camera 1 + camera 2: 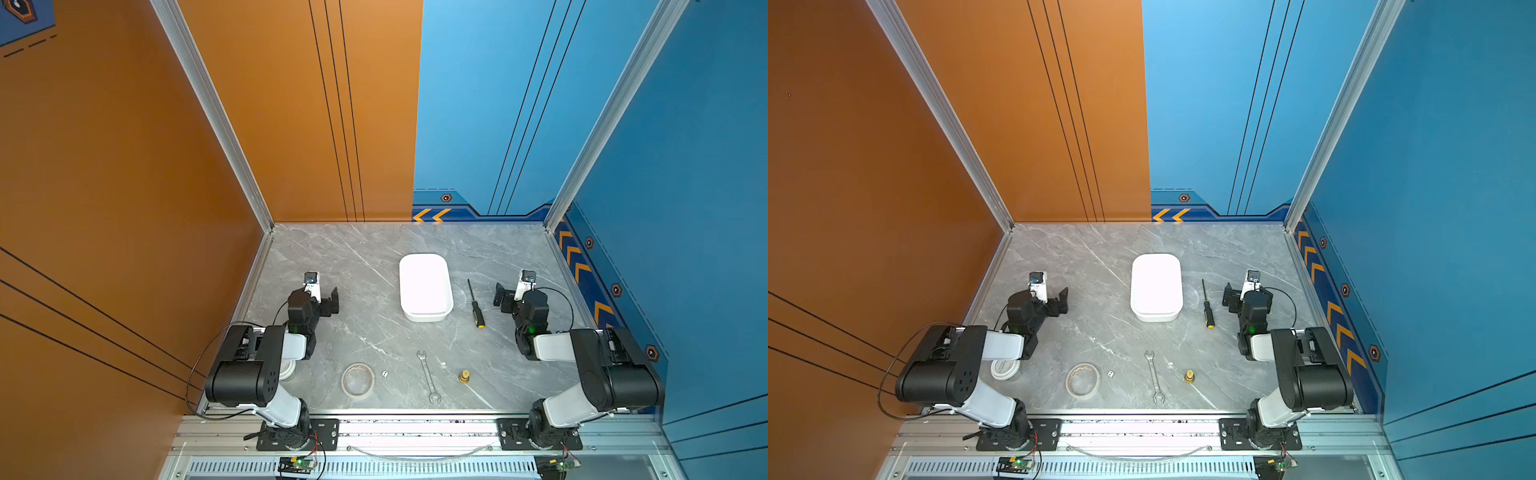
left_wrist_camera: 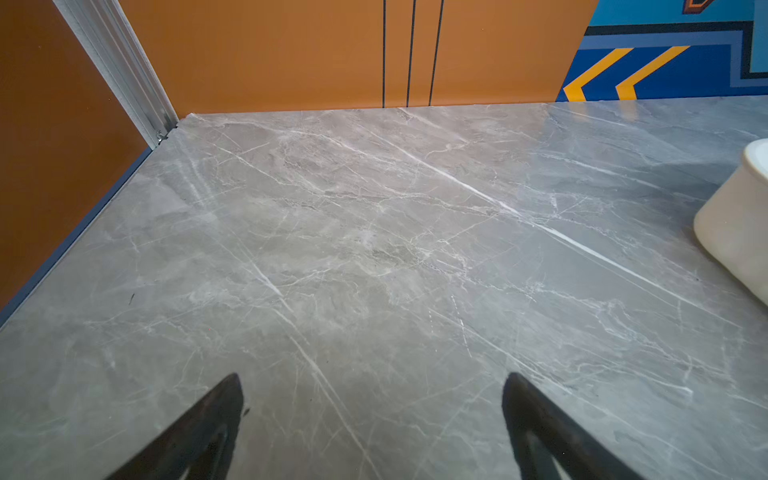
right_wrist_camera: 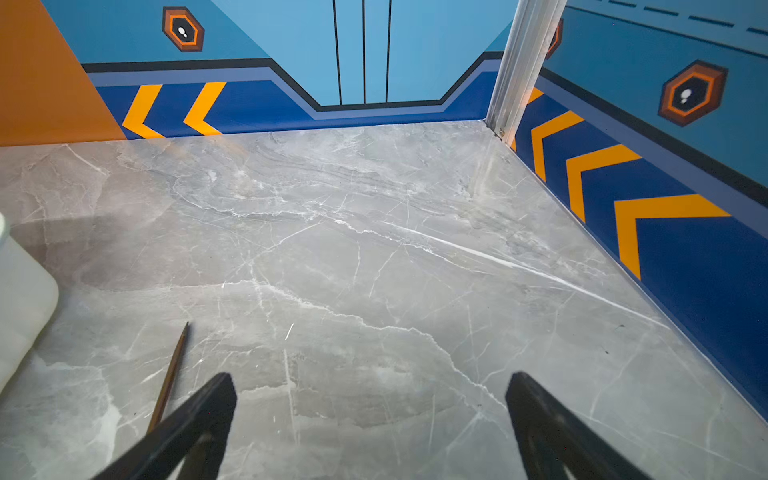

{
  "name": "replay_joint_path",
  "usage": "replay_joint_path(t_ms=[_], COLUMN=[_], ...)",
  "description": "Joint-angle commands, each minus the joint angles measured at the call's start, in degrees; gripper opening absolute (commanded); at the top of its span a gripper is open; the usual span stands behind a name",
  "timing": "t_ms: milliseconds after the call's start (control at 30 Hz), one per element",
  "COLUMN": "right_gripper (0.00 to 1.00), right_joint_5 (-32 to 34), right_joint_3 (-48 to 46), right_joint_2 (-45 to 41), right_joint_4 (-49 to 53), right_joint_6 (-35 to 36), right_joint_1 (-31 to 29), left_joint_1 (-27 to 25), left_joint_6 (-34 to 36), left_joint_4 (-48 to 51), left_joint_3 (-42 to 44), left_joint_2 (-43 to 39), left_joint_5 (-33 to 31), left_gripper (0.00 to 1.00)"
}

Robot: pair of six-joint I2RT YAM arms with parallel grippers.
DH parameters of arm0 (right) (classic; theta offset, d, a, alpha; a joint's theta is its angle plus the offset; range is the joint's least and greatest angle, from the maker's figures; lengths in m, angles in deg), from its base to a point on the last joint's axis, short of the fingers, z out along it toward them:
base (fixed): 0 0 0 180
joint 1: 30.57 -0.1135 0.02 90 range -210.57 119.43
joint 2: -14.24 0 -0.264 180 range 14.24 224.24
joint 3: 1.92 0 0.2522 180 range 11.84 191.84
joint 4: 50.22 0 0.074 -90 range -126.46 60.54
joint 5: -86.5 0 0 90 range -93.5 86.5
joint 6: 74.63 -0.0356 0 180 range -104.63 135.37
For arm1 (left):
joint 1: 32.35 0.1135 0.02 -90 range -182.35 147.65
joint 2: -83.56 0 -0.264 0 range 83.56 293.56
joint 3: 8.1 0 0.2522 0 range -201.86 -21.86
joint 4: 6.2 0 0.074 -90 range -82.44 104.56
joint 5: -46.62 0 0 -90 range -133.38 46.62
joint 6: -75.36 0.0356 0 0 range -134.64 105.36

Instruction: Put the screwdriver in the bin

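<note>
Right gripper: jaws wide apart, holding nothing, low over the table. Screwdriver: lying flat just beside it, untouched; the wrist view shows only the shaft, the handle is cut off. Bin: just past the screwdriver, interior glare-white. Step: pickup not begun; next move likely shifts sideways over the handle. Left gripper: apart, far side of the bin.

1. The left arm and right arm have bulky black joint housings joined by white links.
2. Black mounting plates with silver screws sit at each base.
3. A thin black cable loops off each arm, and a green light glows on each wrist.
4. The fingers are black and taper to points.
</note>
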Motion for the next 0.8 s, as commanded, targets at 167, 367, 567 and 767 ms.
replay_joint_path(t_ms=[167,367,567,767], right_gripper=[1.00,1.00,1.00,1.00], right_joint_5=[-0.55,4.22,0.47,-9.38], right_joint_3=[0.98,2.75,14.17,27.47], right_joint_2=[0.51,-3.01,-12.89,-15.44], right_joint_4=[1.07,6.56,36.06,64.04], right_joint_6=[-0.52,-1.86,-3.55,-6.96], right_joint_1=[0.30,-0.05,-0.12,-0.80], left_joint_1=[0.33,0.32,-0.38,-0.84], left_joint_6=[0.24,1.74,-2.52,-18.87], left_joint_4=[0.87,11.60,32.87,35.92], left_joint_3=[-1.07,-4.66,-13.37,-17.02], left_joint_2=[-0.18,-5.38,-12.52,-11.29], left_joint_5=[-1.06,2.88,8.97,24.60], left_gripper=[0.98,0.98,0.98,0.98])
